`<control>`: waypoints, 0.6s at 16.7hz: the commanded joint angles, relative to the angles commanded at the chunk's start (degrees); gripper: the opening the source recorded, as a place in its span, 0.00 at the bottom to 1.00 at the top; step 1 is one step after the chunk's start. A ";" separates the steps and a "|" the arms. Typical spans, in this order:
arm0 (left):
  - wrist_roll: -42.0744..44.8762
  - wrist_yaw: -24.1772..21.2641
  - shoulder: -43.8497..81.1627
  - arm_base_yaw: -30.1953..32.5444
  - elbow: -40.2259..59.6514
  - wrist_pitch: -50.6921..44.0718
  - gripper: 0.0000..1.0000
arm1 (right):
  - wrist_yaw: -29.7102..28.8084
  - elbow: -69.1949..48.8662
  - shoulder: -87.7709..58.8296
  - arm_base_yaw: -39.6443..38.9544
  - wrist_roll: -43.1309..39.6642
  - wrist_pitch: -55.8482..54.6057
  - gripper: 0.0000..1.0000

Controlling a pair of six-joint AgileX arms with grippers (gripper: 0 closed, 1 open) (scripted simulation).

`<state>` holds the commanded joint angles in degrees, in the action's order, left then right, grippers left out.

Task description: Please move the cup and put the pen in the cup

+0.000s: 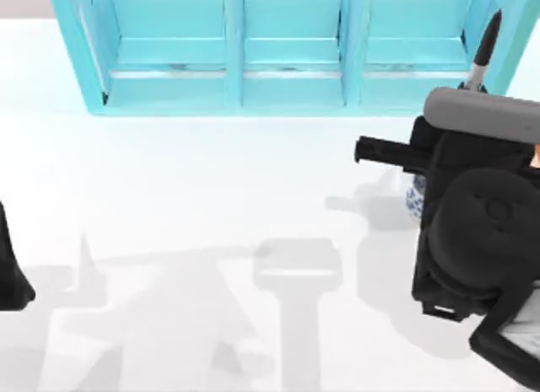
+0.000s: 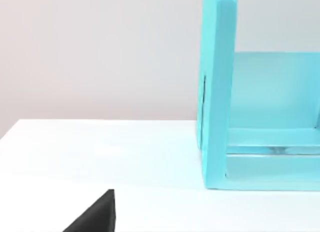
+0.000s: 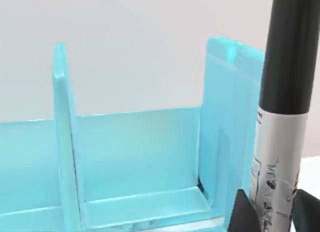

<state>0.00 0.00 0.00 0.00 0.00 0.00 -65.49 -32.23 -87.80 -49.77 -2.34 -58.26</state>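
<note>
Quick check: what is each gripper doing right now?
Left gripper: parked at the table's left edge, state cannot be told.
Right gripper: at the right, closed on the upright pen, above the cup.

One pen (image 1: 488, 45), one cup (image 1: 415, 198), one shelf (image 1: 287, 55).

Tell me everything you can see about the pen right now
The pen is a slim black marker with a grey-white label band printed in black and a tapered black tip. It stands roughly upright, held by the right pincer at the label band, near the table's right side in front of the blue shelf. In the top view its tip rises above the arm. The cup sits just below.
</note>
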 joint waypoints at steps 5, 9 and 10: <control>0.00 0.00 0.00 0.00 0.00 0.00 1.00 | 5.12 -1.66 -5.24 5.03 0.42 -3.14 0.00; 0.00 0.00 0.00 0.00 0.00 0.00 1.00 | 6.77 -2.25 -6.70 6.63 0.63 -4.19 0.00; 0.00 0.00 0.00 0.00 0.00 0.00 1.00 | 6.77 -2.25 -6.70 6.63 0.63 -4.19 0.00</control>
<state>0.00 0.00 0.00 0.00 0.00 0.00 -58.73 -34.48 -94.49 -43.14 -1.71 -62.44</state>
